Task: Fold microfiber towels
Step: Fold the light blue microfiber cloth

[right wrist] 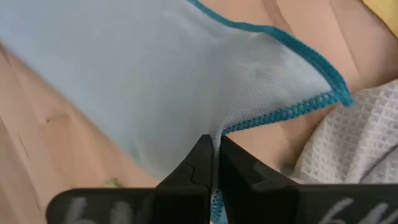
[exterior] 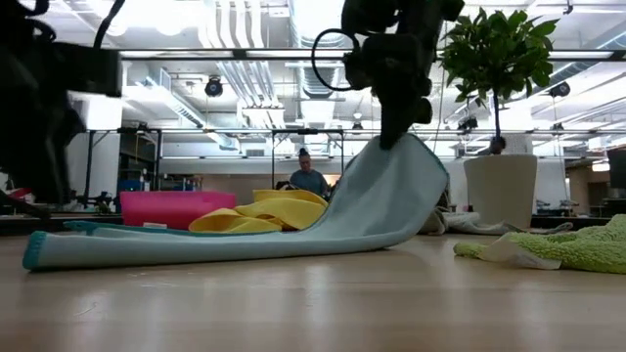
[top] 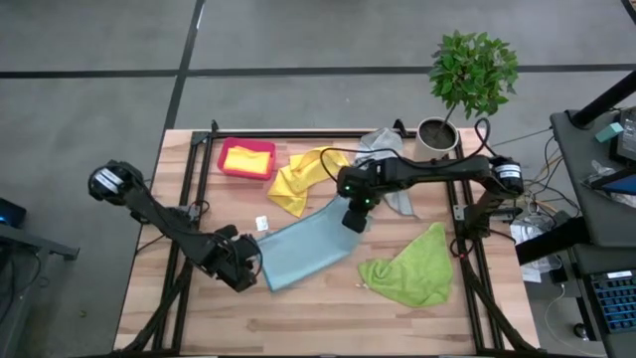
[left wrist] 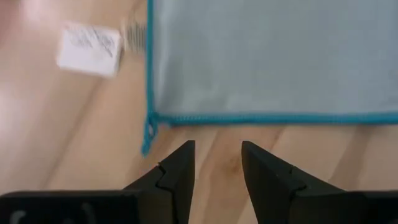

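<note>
1. The light blue towel (top: 303, 249) lies near the middle of the table (top: 298, 333), its long axis running diagonally from the near-left side up toward the far-right side.
2. Its near-left end rests flat on the wood; its far-right end is lifted off the surface, so the cloth rises in a slope, as the low view shows (exterior: 293, 230).
3. The right gripper (top: 355, 219) hangs above the table's middle, its arm reaching in from the right edge with the wrist pointing down. Its jaws are closed tight, pinching the raised teal-stitched edge of the light blue towel (right wrist: 236, 81).
4. The left gripper (top: 245, 267) sits low at the towel's near-left end, its arm stretching in from the left edge. Its jaws stand partly apart with nothing between them, just short of the towel's stitched edge (left wrist: 261, 117); a white tag (left wrist: 90, 48) lies on the wood beside that corner.
5. A yellow towel (top: 301, 179) lies crumpled toward the far edge, just beyond the blue one.
6. A second yellow towel (top: 245, 160) sits in the pink-red bin (top: 246, 145) near the far-left corner.
7. The grey towel (top: 390, 169) is bunched toward the far edge, partly under the right arm.
8. The lime green towel (top: 412, 267) lies rumpled toward the near-right side, apart from the blue one.
</note>
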`<move>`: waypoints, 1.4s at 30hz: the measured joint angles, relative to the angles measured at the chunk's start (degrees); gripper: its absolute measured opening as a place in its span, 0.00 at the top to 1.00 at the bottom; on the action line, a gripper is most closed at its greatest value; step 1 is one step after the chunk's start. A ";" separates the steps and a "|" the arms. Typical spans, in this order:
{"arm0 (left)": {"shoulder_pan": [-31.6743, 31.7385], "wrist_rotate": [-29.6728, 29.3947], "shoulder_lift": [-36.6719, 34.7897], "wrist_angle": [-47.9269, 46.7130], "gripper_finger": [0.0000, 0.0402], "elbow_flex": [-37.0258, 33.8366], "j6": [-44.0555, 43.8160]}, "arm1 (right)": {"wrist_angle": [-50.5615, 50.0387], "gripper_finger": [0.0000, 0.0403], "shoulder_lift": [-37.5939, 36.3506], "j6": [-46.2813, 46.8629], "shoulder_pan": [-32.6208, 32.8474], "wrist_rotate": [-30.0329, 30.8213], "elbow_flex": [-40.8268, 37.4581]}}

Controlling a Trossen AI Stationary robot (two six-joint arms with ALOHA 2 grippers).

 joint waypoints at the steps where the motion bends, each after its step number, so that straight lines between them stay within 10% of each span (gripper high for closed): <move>1: -0.23 0.85 0.25 0.42 0.71 -0.35 -0.81 | 0.01 0.98 0.65 0.37 0.01 -0.27 0.46; 12: -1.14 1.11 3.42 7.48 0.71 -3.02 -2.77 | 14.24 0.98 8.85 2.46 1.58 -12.63 3.24; 42: -1.20 -2.63 7.54 14.59 0.71 -6.14 -2.81 | 36.68 0.97 29.09 1.90 6.69 -13.00 17.43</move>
